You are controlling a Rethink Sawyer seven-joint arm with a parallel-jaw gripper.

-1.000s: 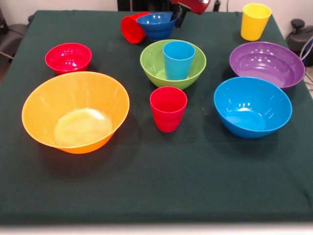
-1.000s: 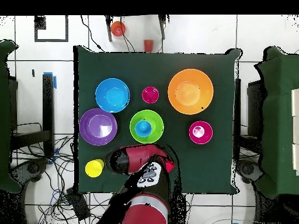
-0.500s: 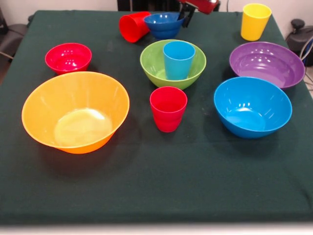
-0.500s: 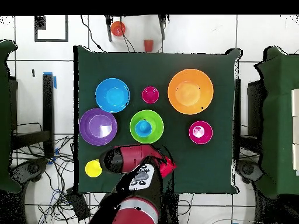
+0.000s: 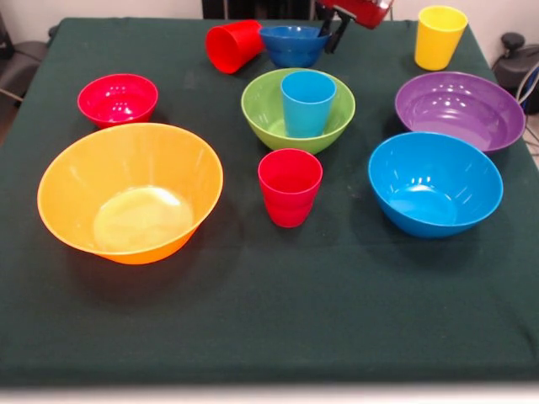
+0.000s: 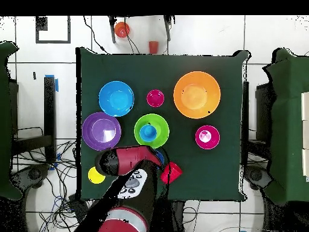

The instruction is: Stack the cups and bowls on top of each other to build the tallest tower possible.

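Gripper (image 5: 335, 38) at far tabletop (image 5: 269, 320) edge, beside small dark blue bowl (image 5: 293, 44); fingers closed. Tipped red cup (image 5: 233, 45) touching that bowl. Light blue cup (image 5: 307, 102) standing in green bowl (image 5: 268, 114); no tower otherwise. Risk: arm nudge rolls tipped cup off edge.

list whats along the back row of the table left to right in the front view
red cup lying on its side → small dark blue bowl → pincer → yellow cup
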